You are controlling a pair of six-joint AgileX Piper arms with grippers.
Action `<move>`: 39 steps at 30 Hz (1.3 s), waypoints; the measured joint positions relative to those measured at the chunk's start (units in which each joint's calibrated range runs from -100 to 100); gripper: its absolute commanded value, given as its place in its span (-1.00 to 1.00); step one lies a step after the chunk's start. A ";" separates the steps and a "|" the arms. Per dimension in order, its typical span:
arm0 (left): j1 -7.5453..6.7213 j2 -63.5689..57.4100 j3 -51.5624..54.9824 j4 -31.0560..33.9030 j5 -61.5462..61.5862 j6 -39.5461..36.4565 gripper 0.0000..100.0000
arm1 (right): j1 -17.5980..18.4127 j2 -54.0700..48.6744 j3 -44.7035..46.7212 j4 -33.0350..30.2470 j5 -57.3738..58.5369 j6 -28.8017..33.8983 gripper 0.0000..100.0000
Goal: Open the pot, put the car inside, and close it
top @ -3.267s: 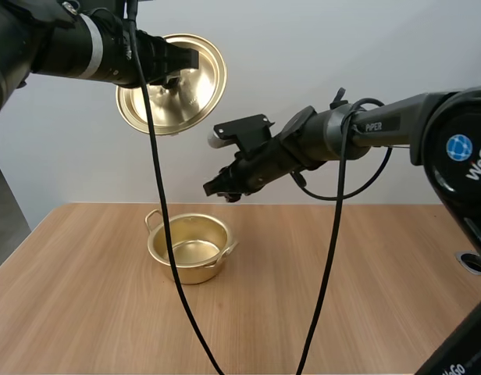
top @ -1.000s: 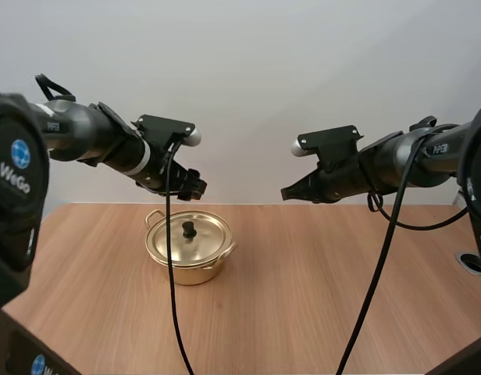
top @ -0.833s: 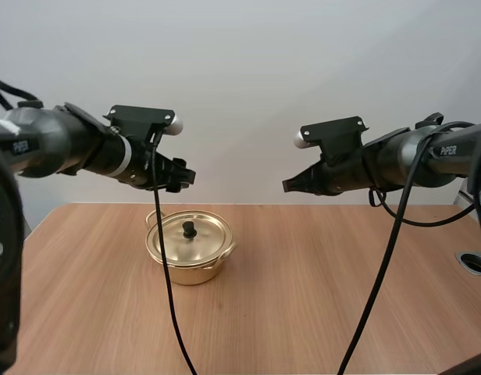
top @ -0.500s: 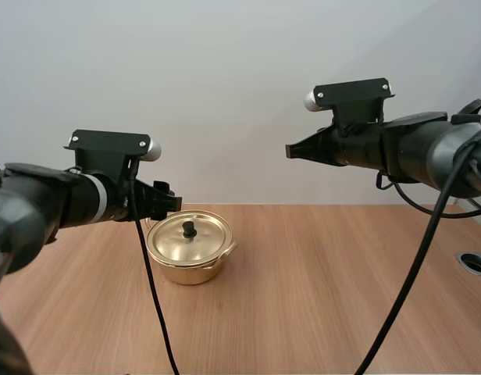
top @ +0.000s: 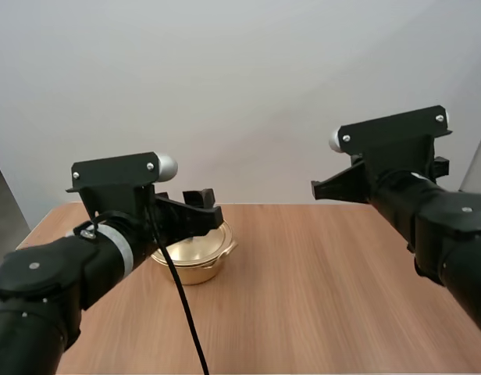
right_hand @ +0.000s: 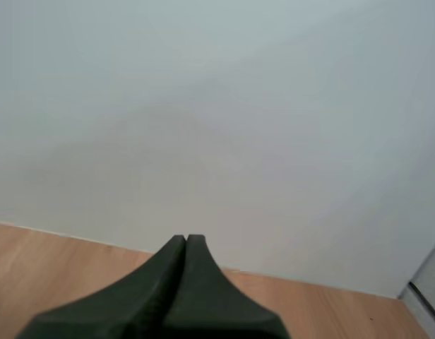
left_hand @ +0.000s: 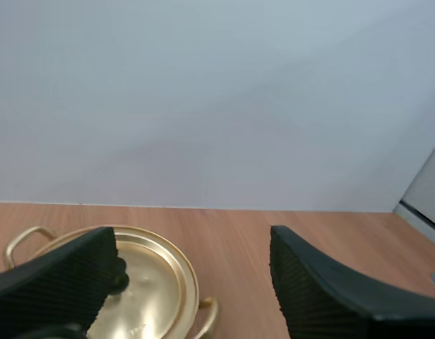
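The pot point(top: 192, 269) stands on the table point(top: 326, 297), toward its left half, with the lid point(left_hand: 150, 272) seated flat on the rim, so it is closed. One loop handle point(left_hand: 23, 240) sticks out on the far side and another on the side nearer the middle of the table. With the lid down like this, I judge the closing step done and the car to be inside, though nothing here lets me check that.

The left gripper point(left_hand: 191, 244) hangs just above and on the near side of the pot. Its two fingers stand wide apart with the ribbed faces turned to each other and nothing between them. One finger point(left_hand: 69, 275) covers part of the lid's knob from the wrist camera, but it looks apart from the lid, not touching. That spread, empty pose suits an arm that has let go and needs room to clear the knob.

The right gripper point(right_hand: 186, 241) is pressed together into one dark wedge, empty, held high over the right side of the table and well apart from the pot, probably parked out of the way since no job is left for it
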 measured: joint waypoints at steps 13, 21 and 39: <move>-4.94 -24.26 16.39 22.32 -26.78 -19.59 1.00 | -4.04 -13.59 24.41 1.02 -5.76 0.50 -1.00; -4.01 -27.81 17.39 35.93 -16.36 -31.40 1.00 | -4.04 -13.54 25.94 1.88 1.35 0.90 -1.00; -3.83 -27.81 17.39 66.64 -14.03 -45.34 -1.00 | 0.29 -30.17 25.94 -11.67 4.11 11.30 -1.00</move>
